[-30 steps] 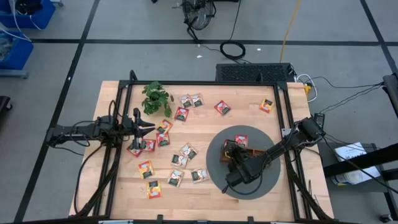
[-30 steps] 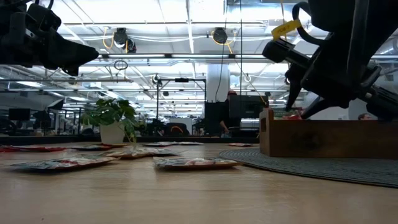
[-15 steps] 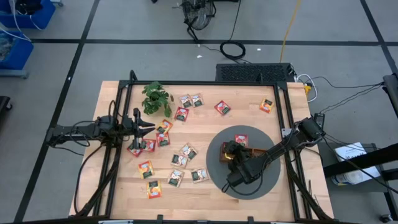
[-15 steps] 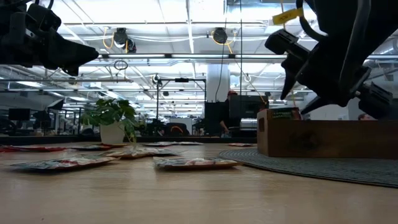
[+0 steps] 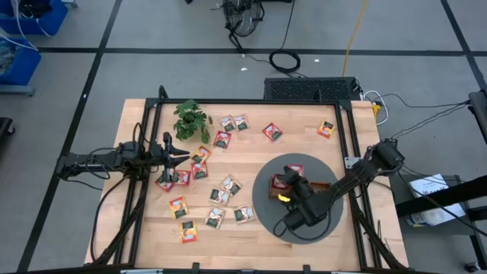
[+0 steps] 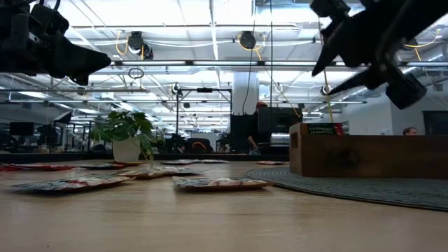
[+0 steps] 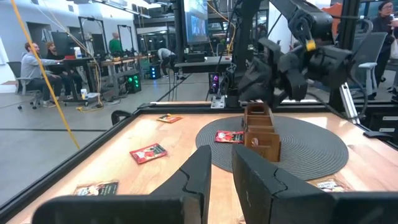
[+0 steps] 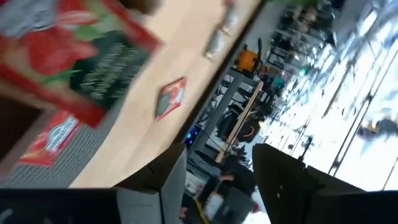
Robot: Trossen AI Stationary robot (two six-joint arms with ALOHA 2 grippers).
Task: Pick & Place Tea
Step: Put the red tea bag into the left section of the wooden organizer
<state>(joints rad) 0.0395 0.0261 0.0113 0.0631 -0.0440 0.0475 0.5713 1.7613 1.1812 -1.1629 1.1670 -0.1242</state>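
I am hovering my right gripper (image 5: 283,199) above the wooden tray (image 5: 304,186), over the tray's end nearest the table's middle. Its fingers (image 8: 283,180) are standing apart with nothing between them, so this hand is released. A red tea sachet (image 8: 74,62) is sitting upright in that end compartment just beneath my fingers; in the low view its top edge (image 6: 318,128) is poking above the tray wall. The tray is resting on the round grey mat (image 5: 262,205), and another red sachet (image 5: 295,170) is lying flat on the mat, just beside the tray on its far side.

I am holding my left gripper (image 5: 183,153) in the air over the left part of the table, near the small potted plant (image 5: 191,118). Its fingers (image 7: 199,177) are nearly together and gripping nothing.

The remaining tea sachets (image 5: 221,194) are lying scattered flat on the wooden table (image 5: 251,156), mostly between the plant and the mat. One orange sachet (image 5: 326,129) is lying apart near the far right corner.
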